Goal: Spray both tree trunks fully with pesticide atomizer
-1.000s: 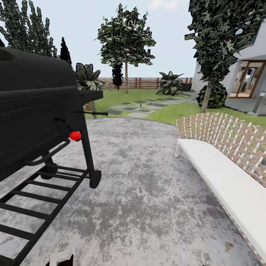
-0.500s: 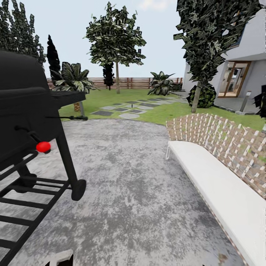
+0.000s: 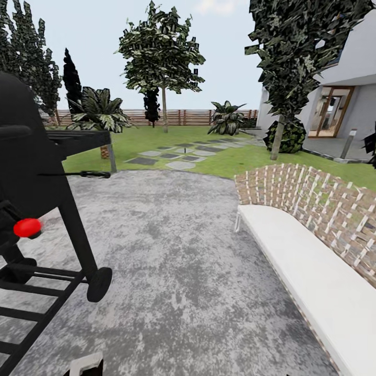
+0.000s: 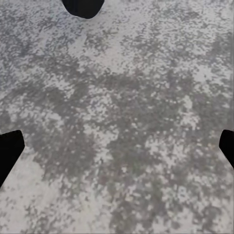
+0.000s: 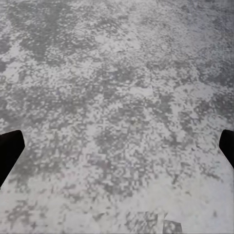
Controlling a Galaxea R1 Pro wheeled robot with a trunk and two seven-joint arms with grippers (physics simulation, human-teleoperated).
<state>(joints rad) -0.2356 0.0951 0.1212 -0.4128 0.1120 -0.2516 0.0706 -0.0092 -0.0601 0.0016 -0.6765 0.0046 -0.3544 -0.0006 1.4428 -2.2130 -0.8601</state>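
Garden: a green lawn (image 3: 230,159) is seen beyond the paving, crossed by flat stepping stones (image 3: 172,155) and closed at the back by a brown slatted wooden fence (image 3: 183,117).
Trees: a slim-stemmed leafy tree (image 3: 159,52) is pictured mid-lawn; a dark-foliaged tree (image 3: 297,47) with a pale leaning stem is set near the house; short palms (image 3: 99,110) are spread along the fence line.
Atomizer: its whereabouts cannot be told from these views.
Paving: grey mottled stone (image 3: 177,250) is laid across the foreground, and the same blotchy stone is looked down on from both wrist cameras.
Barbecue: a black wheeled grill (image 3: 36,209) with a red knob (image 3: 27,227) is stood on the paving at the left.
Bench: a white seat with a woven lattice back (image 3: 308,209) is placed along the right side of the paving.
House: a white building with a glazed door (image 3: 334,112) is seen at far right.
Left pincer (image 4: 117,151): dark fingertips are shown at opposite edges of the wrist view, spread wide over bare stone, nothing held.
Right pincer (image 5: 117,151): fingertips are likewise held wide apart above the paving, with nothing between them.
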